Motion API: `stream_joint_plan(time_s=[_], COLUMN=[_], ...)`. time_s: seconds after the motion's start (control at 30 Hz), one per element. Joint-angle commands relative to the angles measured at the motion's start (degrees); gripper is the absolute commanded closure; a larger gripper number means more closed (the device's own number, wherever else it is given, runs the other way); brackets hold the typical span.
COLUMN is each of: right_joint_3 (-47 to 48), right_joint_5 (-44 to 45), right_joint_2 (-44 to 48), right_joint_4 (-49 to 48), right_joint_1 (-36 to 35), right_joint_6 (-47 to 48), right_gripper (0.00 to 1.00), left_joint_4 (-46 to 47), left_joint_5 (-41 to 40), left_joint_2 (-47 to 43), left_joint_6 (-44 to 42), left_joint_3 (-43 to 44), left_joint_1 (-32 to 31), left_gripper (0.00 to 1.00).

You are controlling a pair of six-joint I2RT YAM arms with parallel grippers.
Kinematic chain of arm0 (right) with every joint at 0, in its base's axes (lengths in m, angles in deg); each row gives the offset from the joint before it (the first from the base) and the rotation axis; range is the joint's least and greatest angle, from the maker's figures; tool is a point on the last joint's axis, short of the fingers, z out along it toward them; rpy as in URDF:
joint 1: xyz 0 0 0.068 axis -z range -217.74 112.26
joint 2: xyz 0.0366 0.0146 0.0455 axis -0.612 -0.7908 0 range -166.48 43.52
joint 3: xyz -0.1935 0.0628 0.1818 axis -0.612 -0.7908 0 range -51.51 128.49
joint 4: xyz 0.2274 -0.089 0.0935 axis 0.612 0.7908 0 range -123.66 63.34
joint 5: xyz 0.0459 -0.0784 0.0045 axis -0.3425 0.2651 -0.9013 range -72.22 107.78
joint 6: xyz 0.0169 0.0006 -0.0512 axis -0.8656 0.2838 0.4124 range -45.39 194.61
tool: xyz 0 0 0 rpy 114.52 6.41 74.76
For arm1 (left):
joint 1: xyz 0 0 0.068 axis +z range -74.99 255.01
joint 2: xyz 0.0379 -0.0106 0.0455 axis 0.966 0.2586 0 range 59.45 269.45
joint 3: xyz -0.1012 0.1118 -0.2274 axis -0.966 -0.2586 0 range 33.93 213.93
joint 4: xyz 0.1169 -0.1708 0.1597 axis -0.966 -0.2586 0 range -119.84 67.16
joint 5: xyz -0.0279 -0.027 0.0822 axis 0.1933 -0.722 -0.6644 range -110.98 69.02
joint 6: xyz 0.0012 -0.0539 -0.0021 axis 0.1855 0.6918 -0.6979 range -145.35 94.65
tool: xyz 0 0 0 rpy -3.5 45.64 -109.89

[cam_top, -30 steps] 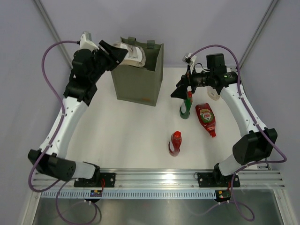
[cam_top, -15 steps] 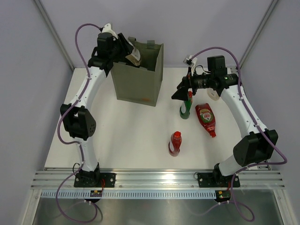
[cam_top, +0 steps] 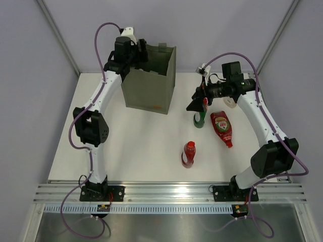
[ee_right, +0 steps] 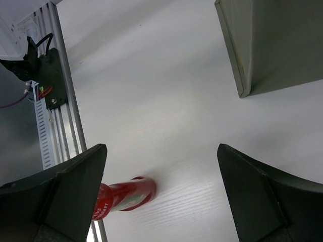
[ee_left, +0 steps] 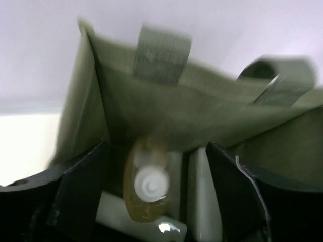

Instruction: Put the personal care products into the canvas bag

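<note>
**Top view.** My left gripper (cam_top: pixel 137 53) hung over the far left corner of the bag (cam_top: pixel 151 88), which stood at the far left of the table (cam_top: pixel 136 146). Its jaws were too small to read here. My right gripper (cam_top: pixel 197 102), spread wide and holding nothing, hovered just above the cap of the green bottle (cam_top: pixel 199 120). A lying red bottle (cam_top: pixel 222 128) was just right of it, and an upright red bottle (cam_top: pixel 188 154) stood nearer.

**Left wrist view (blurred).** My fingers (ee_left: pixel 75 196) stood apart and gripped nothing. The amber bottle (ee_left: pixel 146 189) was between and below them, touching neither, inside the bag (ee_left: pixel 202 101).

**Right wrist view.** My fingers (ee_right: pixel 65 196) were fully spread with nothing in their grip. A red bottle (ee_right: pixel 121 198) showed beside the left finger, and a corner of the bag (ee_right: pixel 272 45) lay farther off.

**Step.** I judged the amber bottle's drop into the bag to be finishing, with the green bottle next. The left arm needed to lift clear of the handles. The right needed to descend around the green bottle's neck and close without tipping it.
</note>
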Motion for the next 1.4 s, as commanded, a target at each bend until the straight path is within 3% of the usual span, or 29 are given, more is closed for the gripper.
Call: stream_joint_plan(time_s=[0.0,0.27,0.47,0.6,0.67,0.7,0.87,1.1,1.37], right_joint_3=[2.0,3.0,-0.2,-5.2,-10.6,-10.6,-24.2,-38.2,-41.1], right_joint_5=[2.0,4.1,8.8,16.1,24.3,24.4,37.8,38.4,47.8], right_joint_2=[0.5,1.3,4.8,9.2,11.6,12.6,19.4,21.6,13.5], right_joint_4=[2.0,0.7,-3.5,-8.8,-13.2,-13.2,-24.3,-36.3,-51.0], right_joint_1=[0.3,0.3,1.4,4.2,5.7,5.8,5.7,3.5,-2.3], right_joint_6=[3.5,0.1,-7.0,-14.0,-19.5,-21.6,-31.8,-29.8,-29.5], right_gripper=[0.00,0.01,0.00,0.01,0.00,0.00,0.01,0.00,0.01], left_joint_4=[8.5,8.0,9.7,11.0,11.1,10.9,10.2,6.9,4.3], left_joint_5=[-3.1,-1.8,6.9,12.3,13.8,14.1,13.8,10.6,5.8], left_joint_2=[-2.0,-4.8,-12.7,-25.7,-33.7,-33.8,-52.4,-72.7,-88.8], left_joint_6=[-1.1,-1.8,-0.9,1.9,2.8,2.9,3.3,6.4,15.7], left_joint_3=[4.4,4.1,-1.6,-12.8,-24.5,-24.6,-45.1,-64.6,-79.3], left_joint_1=[0.4,0.5,0.7,1.9,2.9,3.2,4.3,4.8,5.0], left_gripper=[0.11,0.05,0.01,0.01,0.01,0.01,0.01,0.01,0.01])
